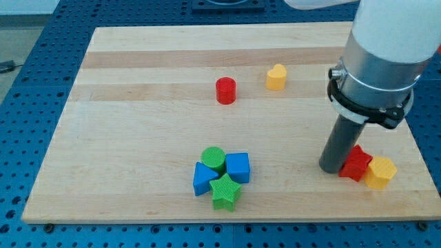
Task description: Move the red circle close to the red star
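A single camera looks down at a slant from the near long edge of the worktop [138,103], close enough that the wooden board nearly fills the view.

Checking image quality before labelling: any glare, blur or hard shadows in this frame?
Camera view: lighting even and soft, no glare on the board; faint shadows under the red circle and red star. Blocks are sharp. The arm's white housing at the view's top right is bright and cropped; my tip sits just left of the star.

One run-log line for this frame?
tip: touching red star on its left | red circle: far off, upper middle | yellow block: against star's right | goal: not met
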Robot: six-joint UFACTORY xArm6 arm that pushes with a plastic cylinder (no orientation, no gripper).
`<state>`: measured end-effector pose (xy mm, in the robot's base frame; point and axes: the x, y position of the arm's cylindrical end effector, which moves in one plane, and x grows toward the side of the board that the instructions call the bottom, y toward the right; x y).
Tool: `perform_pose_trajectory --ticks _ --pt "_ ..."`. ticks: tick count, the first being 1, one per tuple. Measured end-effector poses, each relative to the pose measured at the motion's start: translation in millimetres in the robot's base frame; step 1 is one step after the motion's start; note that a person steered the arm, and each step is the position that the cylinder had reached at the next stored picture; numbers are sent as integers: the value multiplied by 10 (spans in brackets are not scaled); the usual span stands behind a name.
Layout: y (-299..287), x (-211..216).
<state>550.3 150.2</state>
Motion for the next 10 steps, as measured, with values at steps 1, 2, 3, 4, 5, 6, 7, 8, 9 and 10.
perform_pose_trajectory --ticks 1,2,3,4,5,6,7,8,9,10 --pt "0 45" --pt "-14 47" --pt "-52 -214" --pt "-57 -577" --pt "-328 -950" --pt "-692 -1330" --pt "-993 -1627" --pt "-1310 -1768" --pt "-1644 -1794" --pt "-1832 -1794"
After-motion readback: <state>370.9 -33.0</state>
